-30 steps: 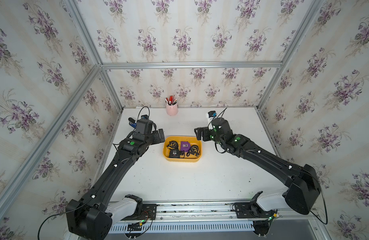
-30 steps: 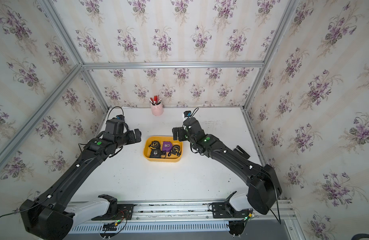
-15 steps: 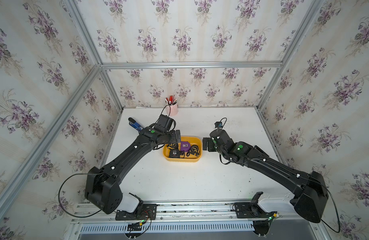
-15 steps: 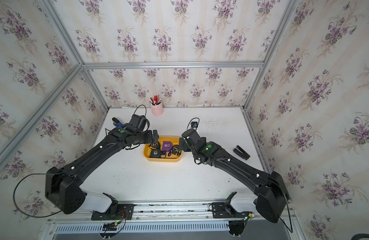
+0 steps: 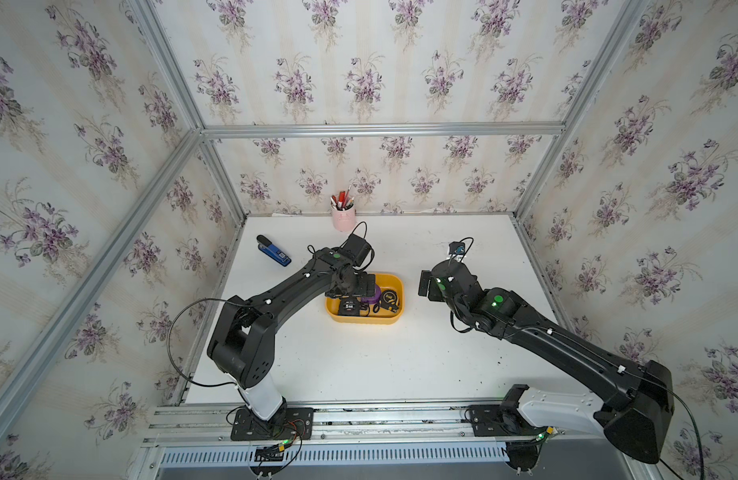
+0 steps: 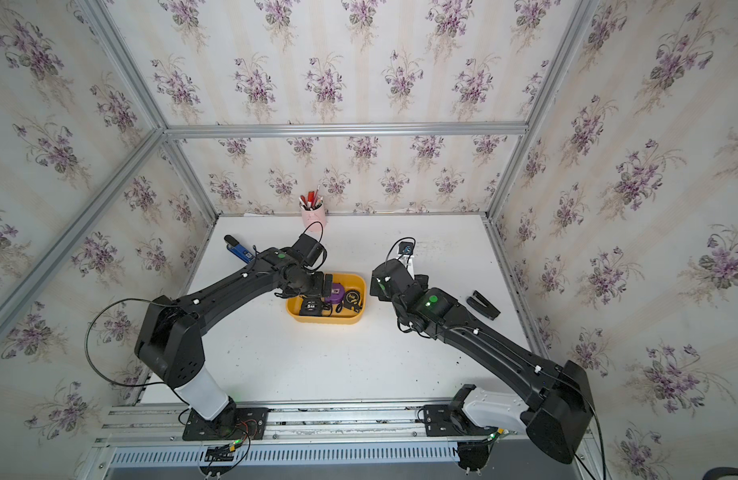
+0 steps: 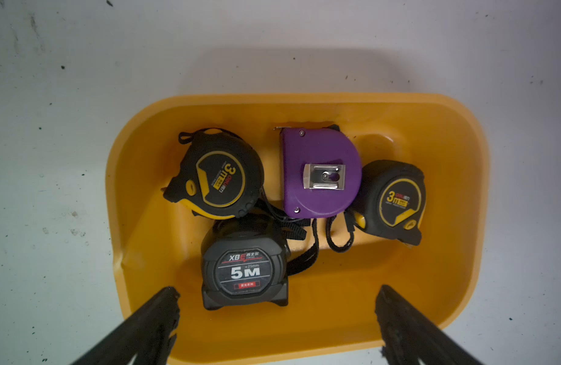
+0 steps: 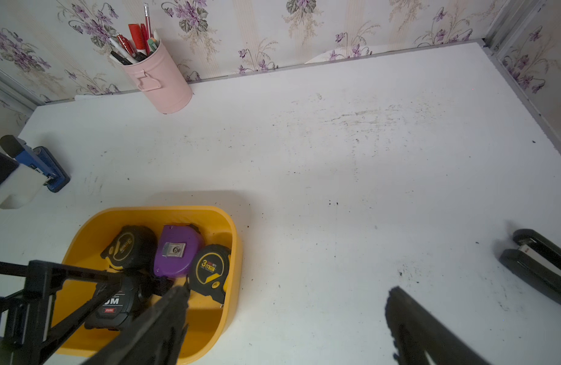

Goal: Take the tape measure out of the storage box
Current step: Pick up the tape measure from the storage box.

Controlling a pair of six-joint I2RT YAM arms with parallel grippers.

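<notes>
1. White table [image 5: 359, 365]: clock directions here are read in the top views, centred on the storage box, with 12 o'clock toward the back wall.
2. Left arm [image 5: 276, 299]: reaches in from 7 o'clock. The left gripper [image 7: 277, 295] hovers over the box's 9 o'clock half, its claw spread wide and pinching nothing.
3. Right arm [image 5: 567, 353]: comes in from 4 o'clock. The right gripper [image 8: 288, 290] hangs over bare table just beside the box at 3 o'clock, claw spread wide and empty.
4. Storage box [image 5: 361, 320]: a shallow yellow tub near the table's middle, with all four tape measures inside.
5. Pink pen cup [image 5: 343, 218]: upright at 12 o'clock by the back wall.
6. Blue stapler [image 5: 273, 250]: at 10 o'clock, well apart from the box.
7. Black stapler [image 6: 483, 304]: at 3 o'clock, beyond the right gripper.
8. Black 5M tape measure [image 7: 244, 268]: at 7 o'clock in the box, label up, under the left claw's gap.
9. Purple tape measure [image 7: 317, 148]: toward 12 o'clock, belt clip up, between the two 3m ones.
10. 3m tape measure at 10 o'clock [image 7: 216, 177]: black and yellow, touching the 5M one.
11. 3m tape measure at 3 o'clock [image 7: 394, 202]: black and yellow, against the purple one.
</notes>
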